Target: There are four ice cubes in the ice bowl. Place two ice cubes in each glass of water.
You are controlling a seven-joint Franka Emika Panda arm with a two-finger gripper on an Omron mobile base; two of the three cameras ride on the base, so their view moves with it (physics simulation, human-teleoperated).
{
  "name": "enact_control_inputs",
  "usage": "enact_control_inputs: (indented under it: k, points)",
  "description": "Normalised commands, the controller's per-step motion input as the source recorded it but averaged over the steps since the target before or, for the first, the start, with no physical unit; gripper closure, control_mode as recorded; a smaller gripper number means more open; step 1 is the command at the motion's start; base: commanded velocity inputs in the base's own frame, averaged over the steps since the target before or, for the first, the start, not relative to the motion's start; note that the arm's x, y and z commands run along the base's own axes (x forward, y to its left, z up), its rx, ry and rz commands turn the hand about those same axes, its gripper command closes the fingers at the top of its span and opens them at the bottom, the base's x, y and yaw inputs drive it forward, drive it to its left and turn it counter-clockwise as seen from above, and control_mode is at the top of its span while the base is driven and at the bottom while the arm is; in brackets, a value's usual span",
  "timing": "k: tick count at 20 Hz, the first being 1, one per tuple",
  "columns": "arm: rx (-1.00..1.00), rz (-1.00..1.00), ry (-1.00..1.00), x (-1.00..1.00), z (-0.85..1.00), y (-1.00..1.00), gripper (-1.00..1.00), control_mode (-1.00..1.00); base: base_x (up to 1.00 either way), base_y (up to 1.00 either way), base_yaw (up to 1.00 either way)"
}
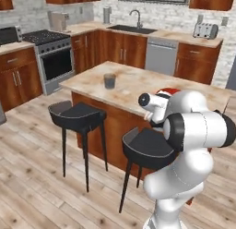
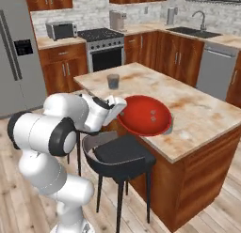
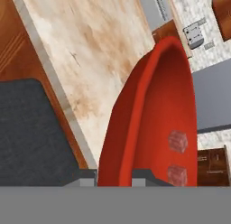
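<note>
The ice bowl (image 2: pixel 141 121) is a wide red bowl at the near edge of the island counter (image 2: pixel 202 117). Its rim reaches over that edge toward the arm. My gripper (image 2: pixel 118 105) is shut on the bowl's near rim. In the hand view the rim of the ice bowl (image 3: pixel 135 123) runs between the two fingertips of the gripper (image 3: pixel 115 175). Two pale ice cubes (image 2: pixel 153 115) lie inside the bowl, also seen as ice cubes (image 3: pixel 177 142) from the hand. A grey glass of water (image 2: pixel 113 81) stands apart at the counter's far left end, the same glass of water (image 1: pixel 109 81) seen from the left. A sliver of the bowl (image 1: pixel 168 91) peeks over my arm.
Two black bar stools (image 1: pixel 76 115) (image 1: pixel 147 147) stand along the island's front, one stool (image 2: pixel 120 154) directly under the gripper. A stove (image 2: pixel 101 44), a sink (image 2: pixel 197 30) and a fridge (image 2: pixel 16 53) line the back walls. Wooden floor surrounds the island.
</note>
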Motion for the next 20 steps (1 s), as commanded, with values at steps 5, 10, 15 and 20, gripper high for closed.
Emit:
enact_control_inputs:
  k: [5, 10, 15, 20]
  points:
    - [0.0, 0.0, 0.0, 0.0, 0.0, 0.0, 1.0, 1.0, 0.01, -0.83, 0.59]
    - [0.0, 0.0, 0.0, 0.0, 0.0, 0.0, 1.0, 1.0, -0.31, -0.83, 0.37]
    - [0.0, 0.0, 0.0, 0.0, 0.0, 0.0, 1.0, 1.0, -0.01, -0.47, 0.25]
    - [0.0, 0.0, 0.0, 0.0, 0.0, 0.0, 1.0, 1.0, -0.1, -0.05, 0.24]
